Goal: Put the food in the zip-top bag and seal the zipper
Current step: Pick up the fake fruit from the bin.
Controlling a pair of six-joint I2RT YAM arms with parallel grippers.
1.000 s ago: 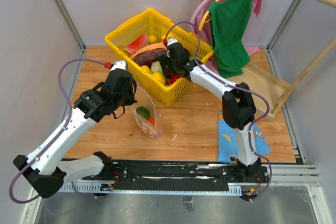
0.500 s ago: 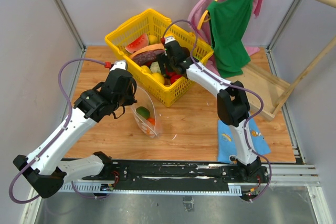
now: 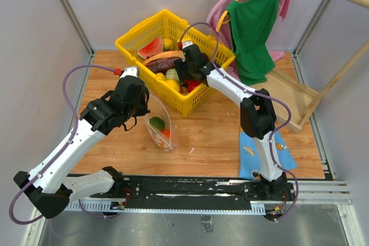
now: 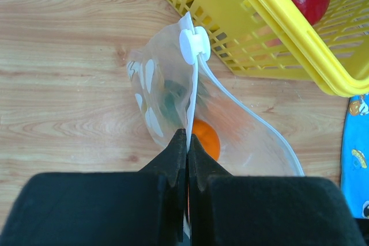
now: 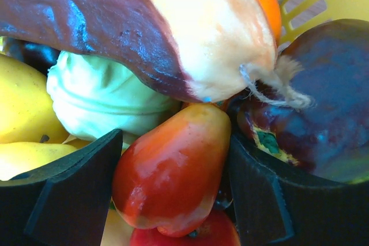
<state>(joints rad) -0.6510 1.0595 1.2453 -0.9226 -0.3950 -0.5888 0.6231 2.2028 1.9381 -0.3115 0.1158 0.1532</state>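
Right gripper [image 5: 173, 188] nudged deeper into yellow mesh basket [image 3: 131, 40]; jaws grip upright red-orange pear-shaped toy fruit [image 5: 173, 171]. Left gripper [image 4: 187, 142], at 7 o'clock, pinches clear dotted zip-top bag [image 4: 167, 99].

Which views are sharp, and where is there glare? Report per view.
Top external: evenly lit and sharp, soft shadows. Left wrist: the zip-top bag is crisp; the gripper's near body blurs. Right wrist: the red fruit has glossy highlights and soft focus.
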